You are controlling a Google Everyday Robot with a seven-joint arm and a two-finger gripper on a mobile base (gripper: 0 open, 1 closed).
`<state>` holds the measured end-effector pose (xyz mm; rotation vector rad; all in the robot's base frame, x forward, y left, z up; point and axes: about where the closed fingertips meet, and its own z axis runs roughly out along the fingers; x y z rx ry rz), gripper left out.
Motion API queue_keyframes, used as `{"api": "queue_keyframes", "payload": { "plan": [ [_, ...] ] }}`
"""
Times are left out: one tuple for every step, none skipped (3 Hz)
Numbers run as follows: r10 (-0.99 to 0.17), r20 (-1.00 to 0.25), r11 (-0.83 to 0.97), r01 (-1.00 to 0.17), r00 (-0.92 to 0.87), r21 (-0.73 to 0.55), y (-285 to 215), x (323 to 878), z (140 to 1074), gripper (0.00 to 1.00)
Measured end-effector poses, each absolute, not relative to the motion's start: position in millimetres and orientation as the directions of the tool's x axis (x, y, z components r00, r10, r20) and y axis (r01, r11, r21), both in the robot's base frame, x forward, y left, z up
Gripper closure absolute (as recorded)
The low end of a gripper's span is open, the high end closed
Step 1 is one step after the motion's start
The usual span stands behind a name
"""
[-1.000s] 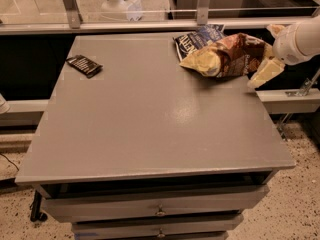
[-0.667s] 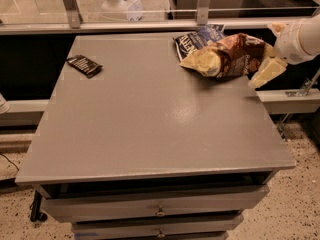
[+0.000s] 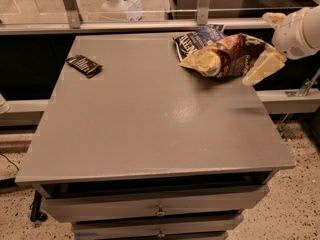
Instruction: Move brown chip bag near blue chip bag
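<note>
The brown chip bag (image 3: 231, 56) lies crumpled at the table's far right, dark brown in the middle with cream-yellow ends. Its far left edge touches and partly covers the blue chip bag (image 3: 196, 38), which lies flat by the table's back edge. My gripper (image 3: 267, 44) is at the brown bag's right end, over the table's right edge. It is open, with one cream finger (image 3: 261, 66) low beside the bag and the other (image 3: 273, 19) above and behind it. The white arm (image 3: 300, 31) comes in from the right.
A small flat black packet (image 3: 84, 65) lies at the table's far left. The grey table (image 3: 150, 129) has drawers below its front edge. A rail and glass partition (image 3: 125, 25) run behind the table. A metal bracket (image 3: 302, 89) stands to the right.
My gripper and arm have risen slightly at the brown bag's right end. Both bags and the black packet have not moved.
</note>
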<state>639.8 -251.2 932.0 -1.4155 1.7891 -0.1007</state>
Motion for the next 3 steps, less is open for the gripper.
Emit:
{"api": "queue_keyframes", "payload": {
  "plan": [
    [-0.809, -0.588, 0.377, -0.765, 0.003, -0.522, -258, 614, 949, 0.0],
    [-0.777, -0.629, 0.412, -0.747, 0.012, -0.522, -292, 584, 964, 0.0],
    [-0.772, -0.636, 0.423, -0.741, 0.007, -0.521, -299, 579, 966, 0.0]
  ]
}}
